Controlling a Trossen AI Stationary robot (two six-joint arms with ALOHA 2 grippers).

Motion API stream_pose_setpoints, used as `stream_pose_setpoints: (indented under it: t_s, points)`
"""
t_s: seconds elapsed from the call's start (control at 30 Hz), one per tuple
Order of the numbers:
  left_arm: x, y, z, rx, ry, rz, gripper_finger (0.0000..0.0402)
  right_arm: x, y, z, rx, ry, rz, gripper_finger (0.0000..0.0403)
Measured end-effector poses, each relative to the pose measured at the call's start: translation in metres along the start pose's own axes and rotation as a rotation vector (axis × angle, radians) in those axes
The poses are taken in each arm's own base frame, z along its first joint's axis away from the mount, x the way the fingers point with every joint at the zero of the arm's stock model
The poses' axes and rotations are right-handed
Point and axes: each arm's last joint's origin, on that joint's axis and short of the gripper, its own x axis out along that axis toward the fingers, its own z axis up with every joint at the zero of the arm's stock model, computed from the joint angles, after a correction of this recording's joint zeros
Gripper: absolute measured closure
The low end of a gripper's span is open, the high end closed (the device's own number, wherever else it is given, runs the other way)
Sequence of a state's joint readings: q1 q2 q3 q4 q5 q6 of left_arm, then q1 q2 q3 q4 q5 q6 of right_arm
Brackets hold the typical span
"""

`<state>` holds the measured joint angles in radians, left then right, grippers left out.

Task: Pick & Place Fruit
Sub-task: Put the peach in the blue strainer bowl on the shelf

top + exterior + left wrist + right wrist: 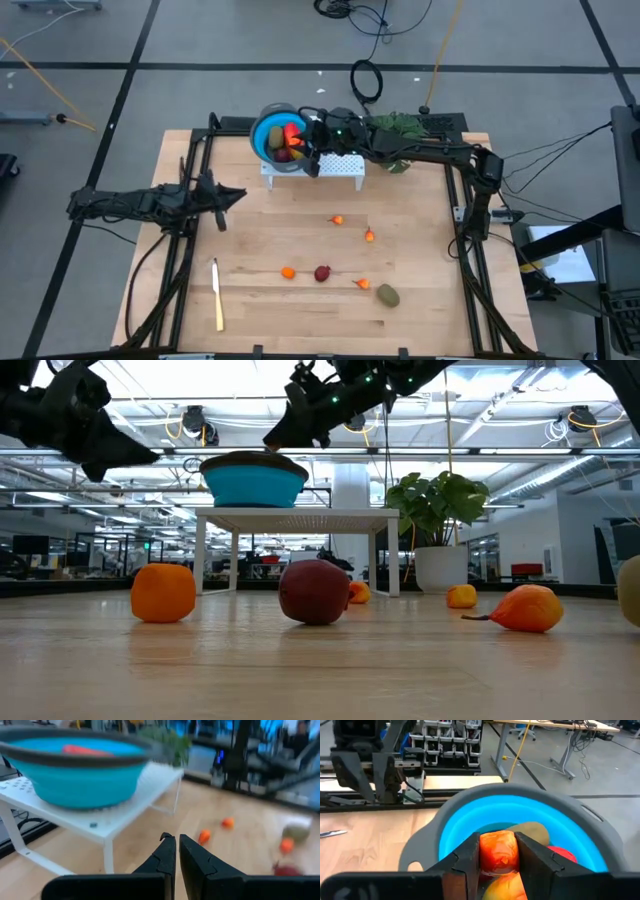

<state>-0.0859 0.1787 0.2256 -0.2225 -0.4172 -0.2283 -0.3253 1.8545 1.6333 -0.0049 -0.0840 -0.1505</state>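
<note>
A blue bowl [268, 135] stands on a white rack [335, 166] at the table's far edge. My right gripper [303, 141] reaches over it from the right, shut on the oblong red-orange-yellow fruit [497, 851]. In the bowl lie an olive-brown oval [532, 832] and a red piece [563, 854]. On the table lie a dark red ball [322, 272], an orange ball [288, 271], an olive oval [388, 295] and tiny orange pieces [338, 219]. My left gripper [236, 194] hangs shut at the left, touching nothing. My right gripper pinches the oblong fruit by its two sides [497, 842] between its two fingers [465, 862]. The fingers come nearly level from the table's right side, slanting slightly down. The fruit sits over the bowl's inside; whether it touches the pieces below it, I cannot tell.
A cream-yellow knife [217, 293] lies near the front left. A leafy green plant [400, 128] stands just right of the rack, under my right arm. Black frame rails [470, 240] run along the table's left and right sides.
</note>
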Motion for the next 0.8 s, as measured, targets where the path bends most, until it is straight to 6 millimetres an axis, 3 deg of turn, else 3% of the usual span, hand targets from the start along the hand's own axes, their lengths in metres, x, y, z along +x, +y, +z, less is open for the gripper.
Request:
stream_pose_setpoints:
  t_s: [0.23,0.43,0.63,0.8]
  points:
    - [-0.002,-0.004,0.027,-0.262,-0.270,-0.022,0.0380,0.001,0.013,0.009,-0.100,-0.072,0.022,0.0298]
    - [0.001,-0.010,0.045,-0.332,-0.418,-0.099,0.0380,0.000,0.040,0.019,-0.294,-0.185,0.136,0.0297]
    - [0.013,-0.018,0.053,-0.323,-0.392,-0.100,0.0374,-0.002,0.071,0.026,-0.452,-0.250,0.186,0.0280]
    - [0.023,-0.025,0.065,-0.325,-0.373,-0.097,0.0323,-0.005,0.092,0.031,-0.498,-0.302,0.214,0.0278]
